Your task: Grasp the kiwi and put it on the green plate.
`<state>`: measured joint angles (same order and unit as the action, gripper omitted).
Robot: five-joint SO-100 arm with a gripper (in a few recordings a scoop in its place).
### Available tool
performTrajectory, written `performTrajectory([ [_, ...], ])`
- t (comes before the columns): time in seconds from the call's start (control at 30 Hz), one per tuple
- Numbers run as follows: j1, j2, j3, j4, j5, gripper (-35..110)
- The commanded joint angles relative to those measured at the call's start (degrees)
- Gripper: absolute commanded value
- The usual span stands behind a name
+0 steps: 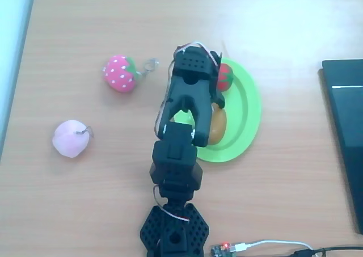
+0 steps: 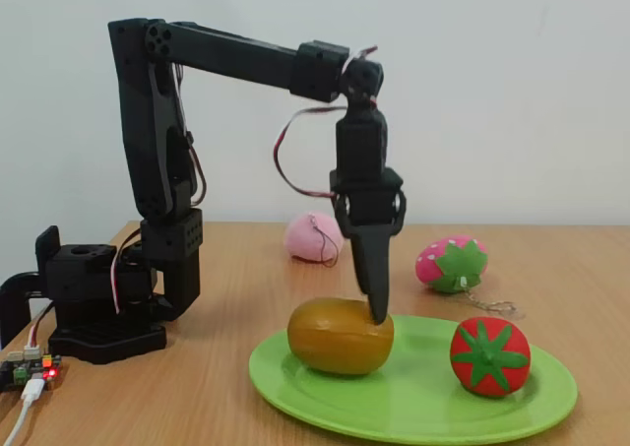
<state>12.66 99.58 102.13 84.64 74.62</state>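
Note:
The olive-brown kiwi (image 2: 340,336) lies on the left part of the lime-green plate (image 2: 413,407). In the overhead view the kiwi (image 1: 218,127) peeks out from under the black arm, on the green plate (image 1: 249,106). My gripper (image 2: 376,313) points straight down, and its dark tip overlaps the kiwi's upper right side. From this side the fingers look like one narrow wedge, so any gap between them is hidden. From above, the wrist (image 1: 193,81) covers the fingers.
A red tomato with green leaves (image 2: 489,355) sits on the plate's right end. Off the plate are a pink dotted strawberry (image 1: 120,74) with a key ring and a pale pink peach (image 1: 70,138). A dark flat device (image 1: 346,132) lies at the right edge.

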Motion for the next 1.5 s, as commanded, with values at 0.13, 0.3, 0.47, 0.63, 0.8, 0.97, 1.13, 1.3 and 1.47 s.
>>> performTrajectory([
  [0.13,-2.8,2.8,-7.6,2.8,0.4,23],
  [0.3,-6.5,3.1,-10.6,2.7,-1.1,15],
  [0.47,-10.0,2.0,-13.7,1.8,-2.7,2],
  [0.63,-12.6,1.9,-15.7,1.8,-5.2,-8],
  [0.8,-14.6,3.3,-15.9,2.0,-8.5,-8],
  [0.97,-17.8,1.8,-20.3,1.7,-21.6,-8],
  [1.13,-21.7,1.2,-23.4,1.8,-40.6,-8],
  [1.3,-25.9,4.1,-24.7,1.1,-59.2,-8],
  [1.47,-30.2,9.5,-20.5,-2.9,-66.5,-8],
])
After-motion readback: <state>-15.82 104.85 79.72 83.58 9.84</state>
